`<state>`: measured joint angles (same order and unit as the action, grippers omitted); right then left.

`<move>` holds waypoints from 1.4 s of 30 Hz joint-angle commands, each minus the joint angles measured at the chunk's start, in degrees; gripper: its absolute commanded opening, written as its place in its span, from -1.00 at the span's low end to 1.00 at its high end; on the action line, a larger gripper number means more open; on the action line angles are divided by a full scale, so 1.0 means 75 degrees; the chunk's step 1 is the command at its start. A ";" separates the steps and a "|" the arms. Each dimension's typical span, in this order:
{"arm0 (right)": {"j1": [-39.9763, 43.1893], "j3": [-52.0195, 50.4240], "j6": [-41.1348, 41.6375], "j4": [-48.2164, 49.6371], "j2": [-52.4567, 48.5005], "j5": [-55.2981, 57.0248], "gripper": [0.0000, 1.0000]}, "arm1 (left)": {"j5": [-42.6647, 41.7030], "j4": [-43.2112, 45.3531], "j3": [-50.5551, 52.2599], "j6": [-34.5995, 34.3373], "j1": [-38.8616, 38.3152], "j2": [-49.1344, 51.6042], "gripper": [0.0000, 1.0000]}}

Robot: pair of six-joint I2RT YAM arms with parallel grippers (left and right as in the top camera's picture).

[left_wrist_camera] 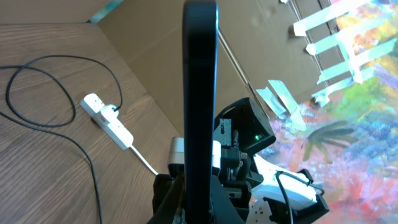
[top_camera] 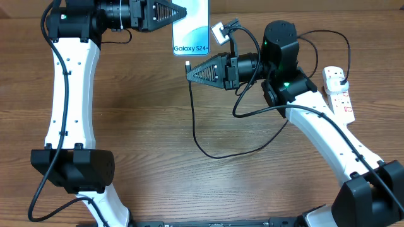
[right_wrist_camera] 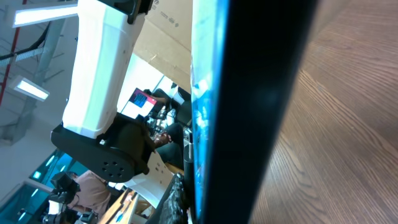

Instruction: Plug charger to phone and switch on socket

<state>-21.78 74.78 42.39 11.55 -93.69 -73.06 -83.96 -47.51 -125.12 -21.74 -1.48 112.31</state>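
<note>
My left gripper (top_camera: 180, 12) is shut on the phone (top_camera: 191, 28) and holds it raised at the top centre, with its lit blue screen and "Galaxy S24+" text facing up. In the left wrist view the phone (left_wrist_camera: 200, 93) stands edge-on between the jaws (left_wrist_camera: 199, 202). My right gripper (top_camera: 189, 73) sits just below the phone's short edge, shut on the charger near its small plug tip (top_camera: 188, 65). The black cable (top_camera: 208, 151) loops over the table to a white plug in the socket (top_camera: 338, 91). In the right wrist view the phone (right_wrist_camera: 249, 93) fills the frame beside the fingers (right_wrist_camera: 183, 199).
The socket, a white power strip, lies at the right edge of the table, also seen in the left wrist view (left_wrist_camera: 109, 118). The charger cable loop crosses the table's middle. Both white arms reach in from the front corners.
</note>
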 commanded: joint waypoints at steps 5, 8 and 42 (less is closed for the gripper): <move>0.0122 0.0128 0.0009 0.0248 0.0134 0.0076 -0.93 | -0.0012 0.0058 -0.0131 -0.0356 0.0009 -0.0029 -0.92; 0.0122 0.0128 0.0012 0.0251 0.0134 0.0073 -0.93 | -0.0111 0.0093 -0.0128 -0.0364 0.0009 -0.0029 -0.91; 0.0256 0.0128 0.0353 0.0455 0.0134 0.0134 -0.93 | -0.0402 0.0172 -0.0128 -0.0533 0.0006 -0.0029 -0.92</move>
<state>-20.03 74.78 44.82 14.44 -93.69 -72.64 -84.40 -46.65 -125.12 -25.39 -1.48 112.31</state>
